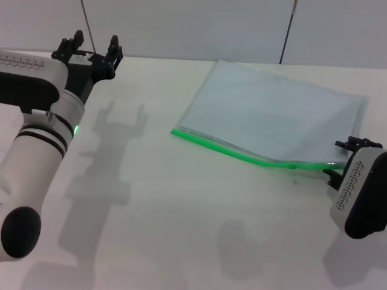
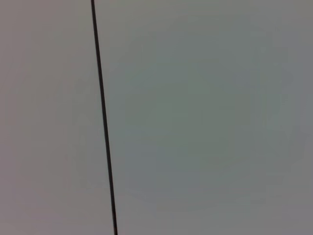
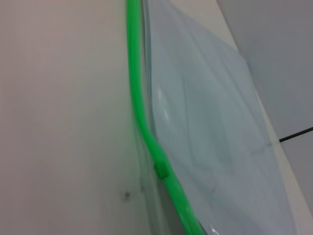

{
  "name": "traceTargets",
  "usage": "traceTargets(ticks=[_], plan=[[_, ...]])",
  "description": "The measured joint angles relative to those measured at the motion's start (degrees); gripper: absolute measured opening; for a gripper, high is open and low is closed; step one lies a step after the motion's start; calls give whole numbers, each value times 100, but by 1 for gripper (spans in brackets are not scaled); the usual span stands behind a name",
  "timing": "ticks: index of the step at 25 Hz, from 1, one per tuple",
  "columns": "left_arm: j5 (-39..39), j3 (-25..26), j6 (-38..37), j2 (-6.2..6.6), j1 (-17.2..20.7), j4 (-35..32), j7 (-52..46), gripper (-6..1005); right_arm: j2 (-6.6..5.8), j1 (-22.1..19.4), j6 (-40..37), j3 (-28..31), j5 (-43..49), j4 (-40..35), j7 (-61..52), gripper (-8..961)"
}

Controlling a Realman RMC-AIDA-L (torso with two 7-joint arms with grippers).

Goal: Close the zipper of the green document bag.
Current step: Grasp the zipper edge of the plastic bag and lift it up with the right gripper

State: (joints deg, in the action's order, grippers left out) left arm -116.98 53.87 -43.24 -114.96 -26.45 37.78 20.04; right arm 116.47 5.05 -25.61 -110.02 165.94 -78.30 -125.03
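The green document bag [image 1: 278, 115] lies flat on the white table [image 1: 181, 211], right of centre. Its zipper [image 1: 242, 154] runs along the near edge, with the slider [image 3: 161, 170] toward the right end. The right gripper [image 1: 351, 158] sits low at the bag's right corner; whether it grips cannot be determined. The left gripper [image 1: 94, 51] is raised at far left, fingers spread, well apart from the bag.

Green document bag [image 1: 278, 115]: large flat pouch of translucent bluish-clear plastic, lying flat on the counter's right half, reaching toward the far edge and skewed to the counter's edges. Zipper [image 1: 242, 154]: thin bright green strip along the bag's near long edge, bowed slightly toward the near side partway along. Small green slider [image 3: 161, 169] sits on the strip toward its right end.
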Motion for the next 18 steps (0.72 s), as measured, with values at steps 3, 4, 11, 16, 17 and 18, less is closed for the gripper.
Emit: traceTargets(ticks=[3, 4, 11, 16, 17, 18], plan=[[0, 0, 0, 0, -17, 0, 0, 706, 0, 60, 42, -3, 0, 10, -22, 557], [0, 0, 0, 0, -26, 1, 0, 706, -1, 98, 54, -8, 0, 28, -33, 553], [0, -15, -1, 0, -48, 7, 0, 705, -2, 424, 64, -18, 0, 325, -55, 530], [-2, -30, -1, -6, -53, 29, 0, 705, -2, 630, 46, -10, 0, 542, -99, 512], [-7, -32, -1, -8, -53, 33, 0, 705, -4, 670, 37, -12, 0, 581, -114, 509], [-16, -34, -1, -9, -53, 35, 0, 705, -7, 720, 24, -15, 0, 636, -126, 506]])
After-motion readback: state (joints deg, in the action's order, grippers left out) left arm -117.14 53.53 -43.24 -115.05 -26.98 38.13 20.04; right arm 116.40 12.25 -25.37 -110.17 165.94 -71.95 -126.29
